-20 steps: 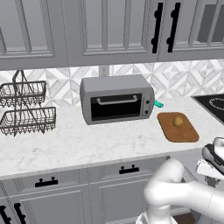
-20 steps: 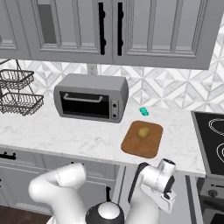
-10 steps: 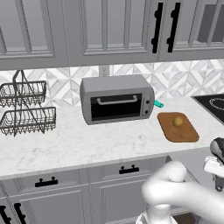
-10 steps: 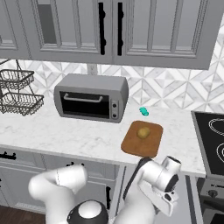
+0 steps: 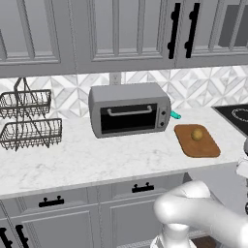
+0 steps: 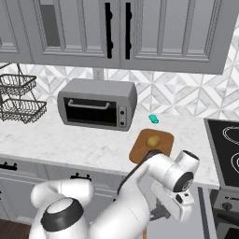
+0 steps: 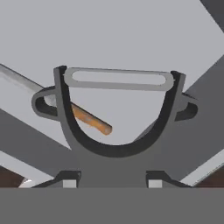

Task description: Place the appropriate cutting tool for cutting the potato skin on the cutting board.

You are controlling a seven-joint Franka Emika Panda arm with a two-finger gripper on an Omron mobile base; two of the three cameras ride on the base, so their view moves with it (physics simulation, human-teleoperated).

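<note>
Hand view: peeler [image 7: 118, 109] between hand's [image 7: 109, 178] fingertips

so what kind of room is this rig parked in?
A simulated home kitchen. A toaster oven stands on a marble-look counter under grey wall cabinets. A stovetop sits at the counter's end, and a potato lies on a cutting board.
</note>
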